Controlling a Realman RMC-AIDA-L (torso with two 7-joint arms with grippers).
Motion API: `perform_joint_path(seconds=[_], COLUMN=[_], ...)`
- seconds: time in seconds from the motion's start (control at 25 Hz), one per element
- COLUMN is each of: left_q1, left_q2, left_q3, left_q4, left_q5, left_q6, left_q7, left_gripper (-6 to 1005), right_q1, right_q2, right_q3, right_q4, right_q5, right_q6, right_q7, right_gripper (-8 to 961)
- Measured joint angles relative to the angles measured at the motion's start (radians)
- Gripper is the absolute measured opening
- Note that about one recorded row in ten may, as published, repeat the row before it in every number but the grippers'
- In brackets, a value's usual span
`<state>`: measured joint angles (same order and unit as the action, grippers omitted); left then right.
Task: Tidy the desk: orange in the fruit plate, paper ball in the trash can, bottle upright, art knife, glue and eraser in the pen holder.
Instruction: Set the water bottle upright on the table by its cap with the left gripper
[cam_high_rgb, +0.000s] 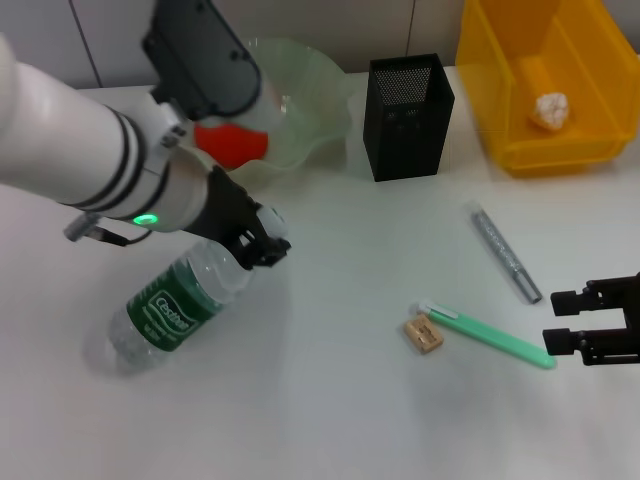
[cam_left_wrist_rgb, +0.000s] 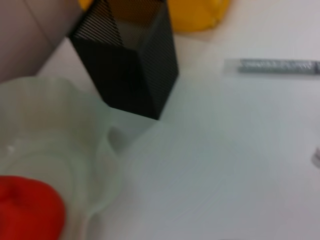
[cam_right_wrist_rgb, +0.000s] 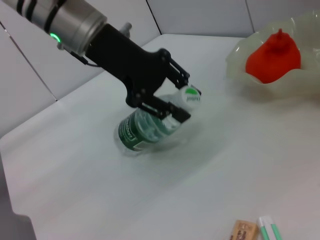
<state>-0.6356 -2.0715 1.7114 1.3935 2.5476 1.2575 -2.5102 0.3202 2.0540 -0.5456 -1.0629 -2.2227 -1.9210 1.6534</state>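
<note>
Head view is showing me the left claw (cam_high_rgb: 262, 243) closing around the neck of the bottle (cam_high_rgb: 178, 300), which is tilted partway up, its neck lifted off the table (cam_high_rgb: 340, 400), cap end toward the claw. From the right wrist view the fingers are pinching the bottle (cam_right_wrist_rgb: 145, 127) just below the green-and-white cap (cam_right_wrist_rgb: 190, 95). I am judging it light, a thin clear plastic that will be giving under pressure along the body and sliding easily on this smooth surface; the neck looks like the stiff part, so that is where I would be holding while I am tipping it upright.

The right claw (cam_high_rgb: 562, 322) is hanging spread at the near right edge, its fingertips just beside the end of the green knife (cam_high_rgb: 490, 335). The small tan eraser (cam_high_rgb: 424, 334) is lying touching or almost touching the knife's other end, and the grey glue stick (cam_high_rgb: 505, 252) is lying apart from both, farther back.

As for containers, the pale green plate (cam_high_rgb: 310, 110) is already holding the orange (cam_high_rgb: 232, 143). The yellow bin (cam_high_rgb: 545, 90) at the back right is holding the paper ball (cam_high_rgb: 551, 110). The black mesh pen holder (cam_high_rgb: 408, 115) is standing between them; the left wrist view is looking into its mouth (cam_left_wrist_rgb: 135, 25) and I am seeing nothing in the part that shows.
</note>
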Motion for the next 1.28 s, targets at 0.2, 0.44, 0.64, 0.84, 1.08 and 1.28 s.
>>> perform_joint_path(seconds=[0.2, 0.44, 0.64, 0.84, 1.08, 1.28], left_q1=[0.098, 0.199, 0.253, 0.318, 0.379, 0.409], left_q2=[0.001, 0.001, 0.001, 0.001, 0.001, 0.003], left_q3=[-0.046, -0.071, -0.073, -0.110, -0.129, -0.136], left_q4=[0.116, 0.225, 0.275, 0.325, 0.343, 0.342], left_q5=[0.001, -0.009, -0.016, -0.120, -0.187, -0.194], left_q6=[-0.022, -0.059, -0.090, -0.127, -0.164, -0.184], left_q7=[0.008, 0.017, 0.020, 0.078, 0.147, 0.158], left_gripper=[448, 447, 446, 445, 451, 458], right_q1=[0.007, 0.020, 0.027, 0.034, 0.037, 0.047], right_q2=[0.000, 0.000, 0.000, 0.006, 0.007, 0.007], right_q3=[-0.001, -0.002, -0.002, -0.002, -0.002, -0.002], right_q4=[0.000, 0.000, 0.000, 0.000, 0.002, 0.019], right_q5=[0.000, 0.000, -0.004, -0.025, -0.033, -0.040], right_q6=[0.000, 0.000, 0.001, 0.001, 0.002, 0.006], right_q7=[0.003, 0.005, 0.005, 0.007, 0.007, 0.008], right_gripper=[617, 617, 618, 618, 618, 618])
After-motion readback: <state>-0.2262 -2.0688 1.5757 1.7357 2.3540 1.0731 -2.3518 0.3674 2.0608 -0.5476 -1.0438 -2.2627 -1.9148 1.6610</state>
